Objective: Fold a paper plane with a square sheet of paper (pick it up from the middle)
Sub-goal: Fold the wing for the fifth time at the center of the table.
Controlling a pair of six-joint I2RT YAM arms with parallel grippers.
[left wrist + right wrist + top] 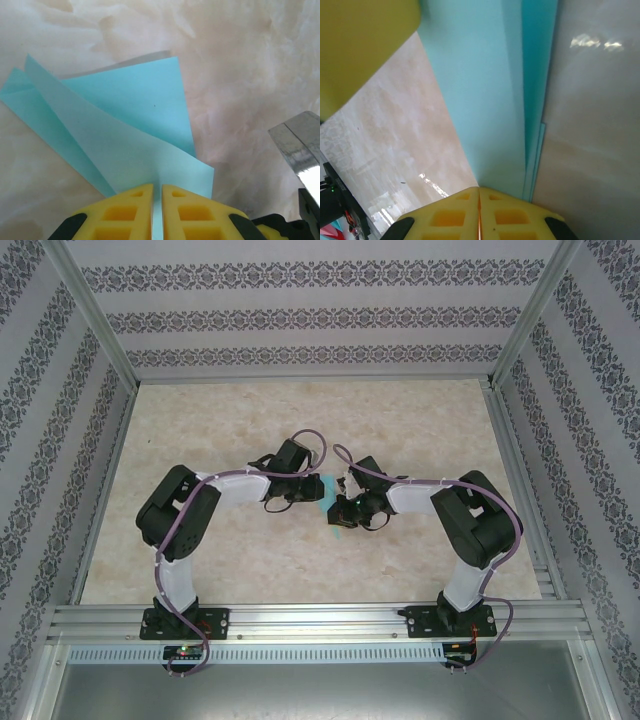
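The left gripper, slightly open over the paper plane [321, 487], and the right gripper [340, 510], pinching it, met near the middle of the table [420, 420], and the turquoise paper showed between them as a small patch.

From the left wrist the paper appeared as several overlapping flaps, a paler one lying across a brighter one, narrowing to a sharp tip at the upper left. The left jaws were closed to a thin slot with a sliver of paper running down into it. From the right wrist the paper was a long band with stacked edges along its right side; its lower end ran into the seam of the right jaws, which were pressed together on it.

The table was pale beige with a marbled pattern. The overhead view alone showed the walls [300, 315], papered in dark floral stripes, and the aluminium frame [320, 620] at the near edge. The right wrist view caught a blurred yellow finger [365, 45] at its upper left.
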